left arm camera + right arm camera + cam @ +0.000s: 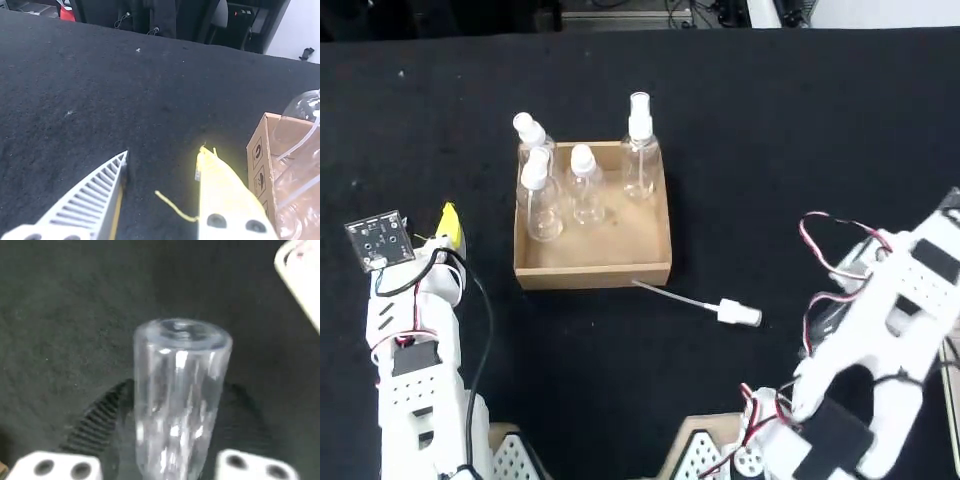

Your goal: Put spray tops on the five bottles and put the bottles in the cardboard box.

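Note:
The cardboard box sits mid-table. Several clear bottles with white spray tops stand in its far half: one at the back left corner, one in front of it, one in the middle and one at the back right. A loose spray top with its thin tube lies on the cloth by the box's front right corner. My right gripper is open around a clear capless bottle. To the left of the box my left gripper is open and holds nothing; the box is beside it.
Black cloth covers the table. The left arm stands at the front left, and the right arm with its red and white wires at the front right. A small circuit board sits on the left arm.

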Available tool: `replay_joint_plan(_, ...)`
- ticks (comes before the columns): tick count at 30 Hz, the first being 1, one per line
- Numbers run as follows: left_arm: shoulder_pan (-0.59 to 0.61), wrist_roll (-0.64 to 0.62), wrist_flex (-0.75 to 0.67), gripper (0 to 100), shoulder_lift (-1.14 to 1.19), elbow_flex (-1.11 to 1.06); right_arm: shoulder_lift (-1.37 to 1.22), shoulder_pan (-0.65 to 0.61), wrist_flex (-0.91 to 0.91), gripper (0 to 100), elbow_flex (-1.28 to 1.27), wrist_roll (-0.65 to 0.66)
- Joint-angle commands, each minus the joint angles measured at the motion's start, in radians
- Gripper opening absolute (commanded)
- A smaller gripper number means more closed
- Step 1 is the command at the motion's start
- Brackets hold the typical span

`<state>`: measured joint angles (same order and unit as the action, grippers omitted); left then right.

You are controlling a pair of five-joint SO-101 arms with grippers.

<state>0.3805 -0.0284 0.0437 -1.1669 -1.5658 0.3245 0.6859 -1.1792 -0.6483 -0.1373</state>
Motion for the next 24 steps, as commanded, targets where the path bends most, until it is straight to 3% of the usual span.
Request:
replay_joint_plan(1,-0.001,-0.006,-0.029,20,0.002,0.002,-0.015,-0.068,0.015,44.7,0.053,-0.029)
replay_joint_plan(4,-0.001,-0.006,-0.029,20,0.002,0.002,-0.015,-0.058,-0.002,47.3,0.113,-0.006)
replay_joint_plan(6,-0.001,-0.006,-0.029,20,0.002,0.002,-0.019,-0.040,-0.041,47.3,0.168,0.124)
replay_joint_plan(8,-0.001,-0.006,-0.029,20,0.002,0.002,-0.024,-0.034,-0.089,47.3,0.206,0.374)
replay_joint_plan(12,-0.001,-0.005,-0.029,20,0.002,0.002,-0.024,-0.029,-0.155,47.3,0.180,1.051)
replay_joint_plan(14,-0.001,-0.005,-0.031,20,0.002,0.002,-0.024,-0.006,-0.153,47.3,0.143,1.303)
replay_joint_plan(24,-0.001,-0.005,-0.031,20,0.002,0.002,-0.025,0.140,-0.074,47.3,0.071,2.010)
